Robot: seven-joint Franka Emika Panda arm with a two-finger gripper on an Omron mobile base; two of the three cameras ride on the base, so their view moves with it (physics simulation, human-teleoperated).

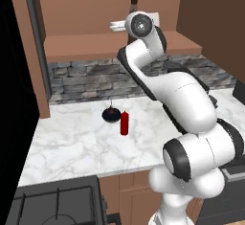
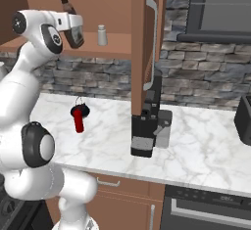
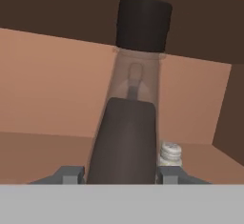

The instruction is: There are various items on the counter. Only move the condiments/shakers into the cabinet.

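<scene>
End effector point(image 3: 122, 175) clamped on brown bottle point(image 3: 131, 104), held tilted over cabinet shelf point(image 2: 117, 43) beside shaker point(image 2: 102, 34). Risk: releasing tilted topples it, knocking shaker. Red bottle point(image 1: 124, 122) remains mid-bench.

Cabinet point(image 2: 115, 45) shelf: room is taken near the right end by the pale shaker point(image 2: 102, 35); bare shelf is left betw. it and the hand point(image 2: 68, 16), which is shut on the dark brown bottle point(image 3: 128, 123). Table point(image 1: 72, 142): red bottle point(image 1: 124, 122) & round black object point(image 1: 110, 114) are set close together mid-slab; wide bare marble is seen toward the front edge. Dark appliance point(image 2: 149, 131) is stood further right.
</scene>
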